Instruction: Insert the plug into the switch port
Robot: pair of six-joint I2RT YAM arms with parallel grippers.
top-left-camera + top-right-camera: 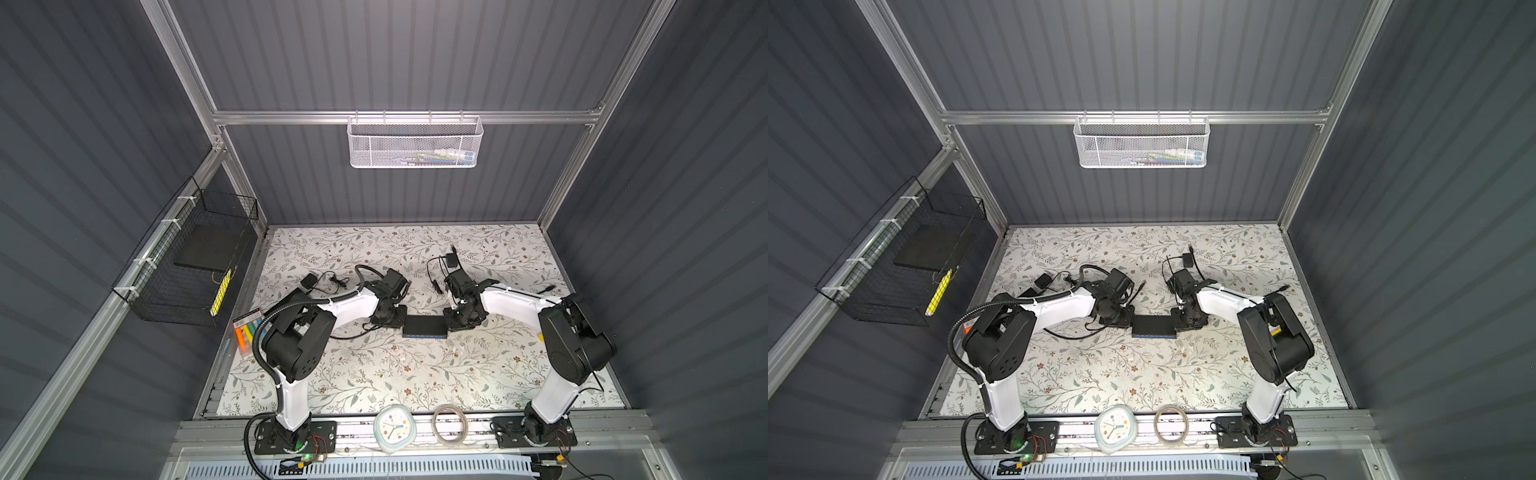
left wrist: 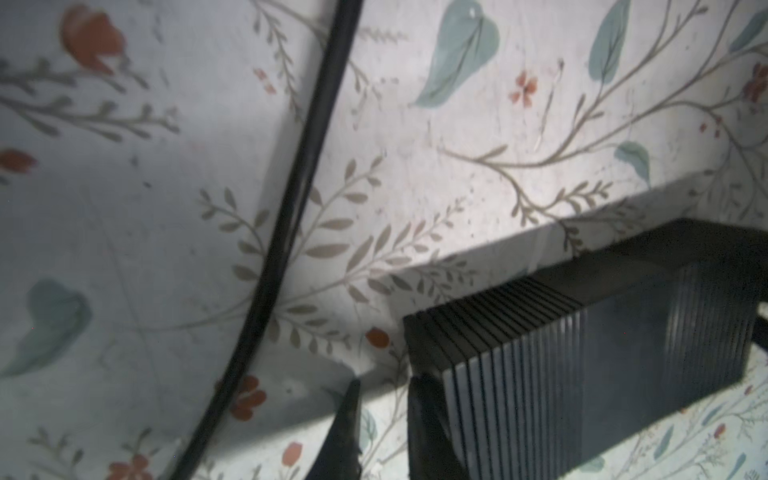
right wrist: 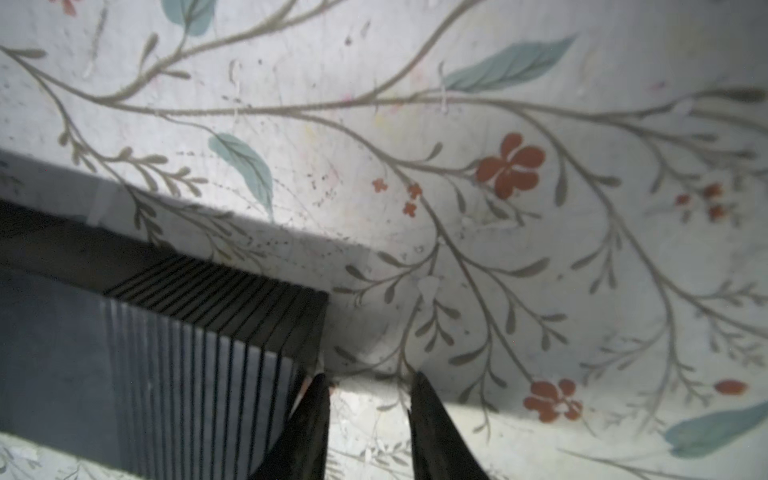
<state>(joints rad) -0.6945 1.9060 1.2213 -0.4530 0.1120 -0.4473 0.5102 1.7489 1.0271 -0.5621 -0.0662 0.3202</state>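
Note:
The switch (image 1: 424, 326) is a flat black box with a blue strip along its near long side, lying mid-table in both top views (image 1: 1153, 325). Its port is hidden. My left gripper (image 2: 384, 380) stands open at the box's left end, one finger (image 2: 424, 419) against the ribbed end (image 2: 540, 365), with only table between the jaws. My right gripper (image 3: 369, 376) stands open at the right end, one finger (image 3: 313, 415) against the ribbed corner (image 3: 199, 374), and holds nothing. A thin lead's plug (image 1: 435, 286) lies on the table behind the right gripper, held by neither gripper.
A small black adapter (image 1: 451, 261) lies at the back, another (image 1: 308, 281) behind the left arm. A thick black cable (image 2: 291, 208) curves past the left gripper. Highlighters (image 1: 247, 332) lie at the left edge. A clock (image 1: 392, 428) and a tape roll (image 1: 450, 424) sit at the front rail.

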